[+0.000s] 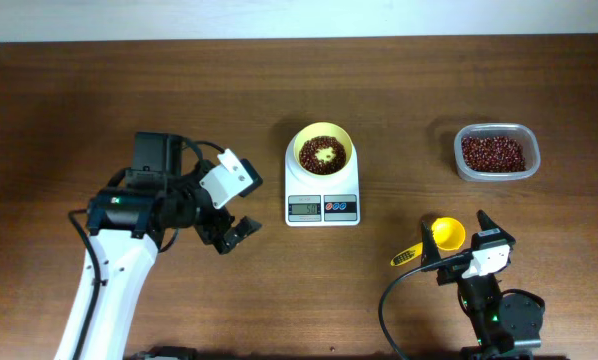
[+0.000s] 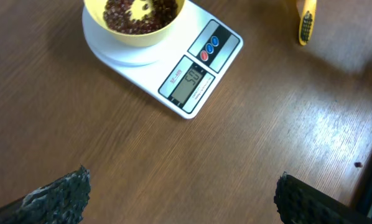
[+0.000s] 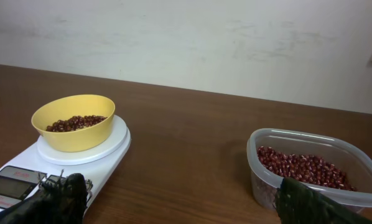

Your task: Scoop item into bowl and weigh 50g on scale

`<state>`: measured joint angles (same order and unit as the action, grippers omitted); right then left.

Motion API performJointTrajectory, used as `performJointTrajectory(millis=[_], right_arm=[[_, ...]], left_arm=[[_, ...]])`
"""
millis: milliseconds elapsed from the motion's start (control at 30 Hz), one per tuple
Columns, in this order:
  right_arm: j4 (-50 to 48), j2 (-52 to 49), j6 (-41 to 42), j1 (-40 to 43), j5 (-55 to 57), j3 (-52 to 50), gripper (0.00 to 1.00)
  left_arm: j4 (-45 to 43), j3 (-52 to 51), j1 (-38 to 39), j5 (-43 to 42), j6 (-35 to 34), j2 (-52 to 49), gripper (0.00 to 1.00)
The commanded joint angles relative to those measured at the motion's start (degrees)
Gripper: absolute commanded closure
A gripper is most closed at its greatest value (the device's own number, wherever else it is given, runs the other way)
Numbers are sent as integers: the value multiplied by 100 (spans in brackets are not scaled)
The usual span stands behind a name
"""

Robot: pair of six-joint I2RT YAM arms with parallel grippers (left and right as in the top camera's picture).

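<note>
**Plainly, beans for the scoop, not for my fingers**

Each of the beans (image 1: pixel 324 152) is small, hard and smooth. I judge them light singly, quick to roll and scatter, and hopeless to pinch. The way to handle them is by the scoop (image 1: pixel 446 234), taken along its flat handle with the cup kept level. It looks like stiff, light plastic, and slippery enough that I would want a firm squeeze.

My left gripper (image 2: pixel 183 199) is spread wide with nothing between the pads, hovering over bare wood near the scale (image 1: pixel 322 190). My right gripper (image 3: pixel 180 205) is likewise wide apart and holding nothing. From overhead the scoop lies on the table just beside it, cup upward and empty.

The bowl (image 3: pixel 74 134) sits centred on the scale's platter, holding a shallow ring of beans with a bare yellow patch in the middle. I would leave it untouched, since a nudge would upset the reading. The display is lit, and its digits read about 50. The clear tub (image 3: pixel 260 180), well apart to the right, holds a generous layer of beans.
</note>
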<state>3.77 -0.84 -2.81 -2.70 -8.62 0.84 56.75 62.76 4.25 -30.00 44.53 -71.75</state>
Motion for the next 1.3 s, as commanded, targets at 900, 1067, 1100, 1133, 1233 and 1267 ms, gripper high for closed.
performJointTrajectory(millis=[900,1067,1100,1133,1233,1267], right_arm=[[4,63,4,48,11,-50,1],[4,63,4,48,11,-50,1],[4,63,4,48,11,-50,1],[4,63,4,48,11,-50,1],[4,63,4,48,11,-50,1],[4,63,4,48,11,-50,1]], left_arm=[[804,-1067,-1403,391,-4955,7138,1],[-1532,-2656,-1423,949,-4968,7138,1],[-2288,-3327,-1423,992,-4968,7138,1],[-2905,-3845,-1423,992,-4968,7138,1],[-4623,-5226,-1416,970,-4966,7138,1],[-4863,-5508,-1416,970,-4966,7138,1]])
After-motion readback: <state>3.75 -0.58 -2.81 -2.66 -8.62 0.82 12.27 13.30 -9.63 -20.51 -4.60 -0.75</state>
